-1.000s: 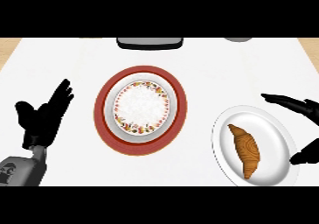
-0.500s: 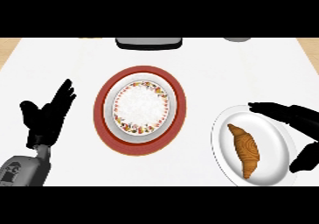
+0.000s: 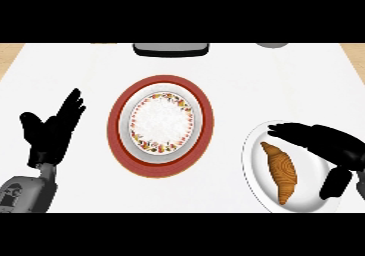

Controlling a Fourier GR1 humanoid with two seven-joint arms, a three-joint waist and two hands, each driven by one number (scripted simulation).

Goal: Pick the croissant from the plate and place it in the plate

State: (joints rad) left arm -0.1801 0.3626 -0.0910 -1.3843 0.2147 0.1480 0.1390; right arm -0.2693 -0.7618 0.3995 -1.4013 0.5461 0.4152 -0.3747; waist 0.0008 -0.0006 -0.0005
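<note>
Head view: croissant [image 3: 281,171] lies lengthwise on the plain white plate [image 3: 257,174] at lower right, not lifted. Right hand [image 3: 325,145] is over that plate's right side, fingers spread and straight, thumb [image 3: 335,182] low near the rim; it holds nothing, and whether it touches the croissant can't be told. Patterned plate [image 3: 162,121] sits centred on a red round mat [image 3: 118,132] mid-counter, nothing on it. Left hand [image 3: 50,131] rests at the left, fingers up and relaxed, holding nothing. Dark tray-like object [image 3: 171,48] at the top edge, cut off.
</note>
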